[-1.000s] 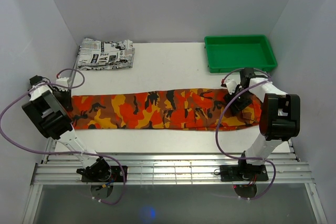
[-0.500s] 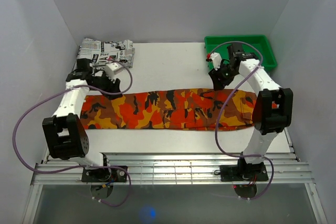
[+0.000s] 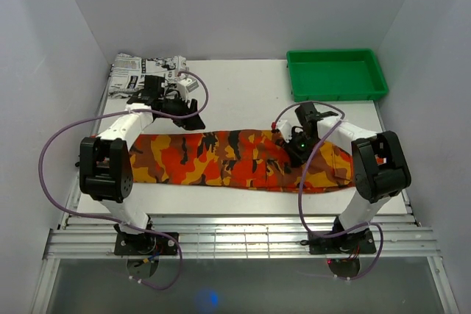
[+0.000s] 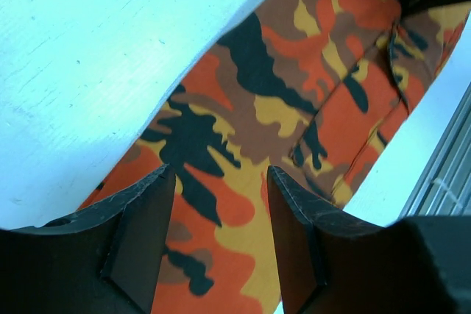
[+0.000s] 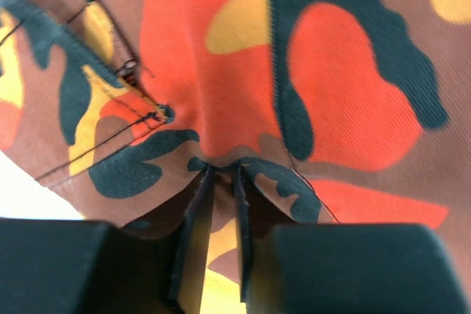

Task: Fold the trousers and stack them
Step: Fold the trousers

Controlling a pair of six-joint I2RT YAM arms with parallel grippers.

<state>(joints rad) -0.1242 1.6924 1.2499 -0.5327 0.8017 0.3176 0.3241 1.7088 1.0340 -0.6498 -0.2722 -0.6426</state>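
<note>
Two grippers noted. Right gripper is pinched shut on a tuck of the trousers, right of centre. Left gripper is spread open over the leg, holding nothing. Trousers lie lengthwise across the near table. Step: taking hold for a fold, likely. Next: right must let go of cloth.

Fold of trousers in gripper

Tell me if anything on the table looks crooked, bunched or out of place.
Only the trousers: the long strip lies a little uneven on the table, and the cloth bunches into a small pucker where the right gripper pinches it. The left gripper hangs open over its far edge. Nothing looks spilled or torn.
</note>
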